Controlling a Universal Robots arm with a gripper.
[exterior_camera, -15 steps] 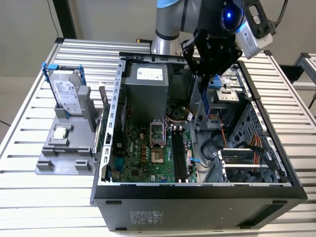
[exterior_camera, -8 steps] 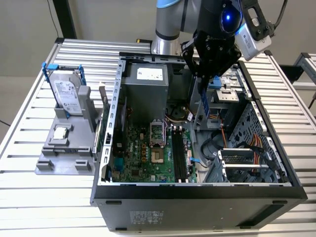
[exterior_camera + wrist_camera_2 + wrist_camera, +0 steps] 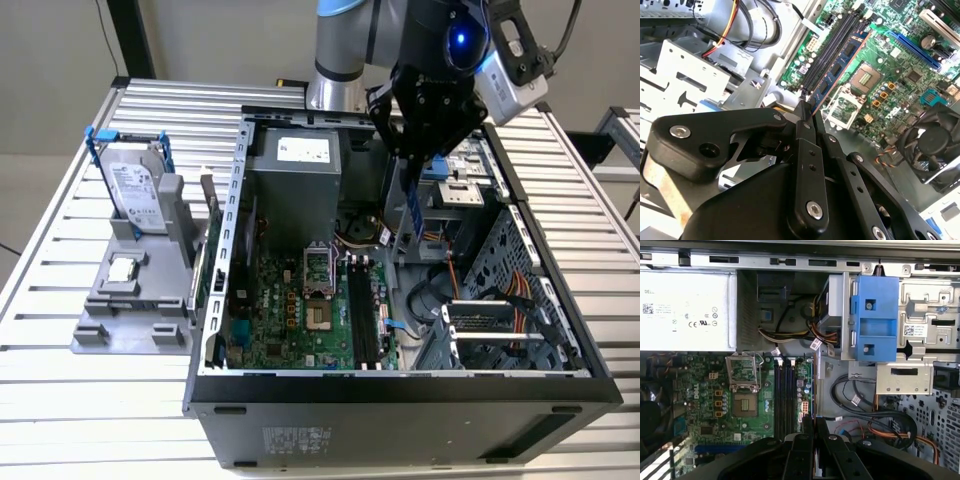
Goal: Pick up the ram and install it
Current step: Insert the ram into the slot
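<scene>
Gripper: the gripper [image 3: 412,150] hangs above the open computer case [image 3: 400,385], over its interior toward the exterior view's right of the motherboard; its black fingers [image 3: 805,117] are pressed together on the upper end of the ram.
Ram: the ram [image 3: 414,205], a thin blue stick, hangs edge-down from the fingertips in the exterior view; in the second wrist view it [image 3: 840,67] runs away from the fingertips, its chips visible, lined up alongside the memory slots but above them, not seated.
Memory slots: the black memory slots [image 3: 785,400] lie parallel on the motherboard [image 3: 290,310], beside the processor socket [image 3: 745,402]; they appear unoccupied.
Case interior: the grey power supply [image 3: 685,310] sits at the rear; a blue drive bracket [image 3: 875,315] and bundled cables [image 3: 880,425] lie beside the board.
Outside the case: a grey fixture [image 3: 130,300] on the slatted table [image 3: 60,420] carries a hard drive [image 3: 135,190] standing upright in a blue bracket and a small square processor chip [image 3: 122,268] lying flat.
</scene>
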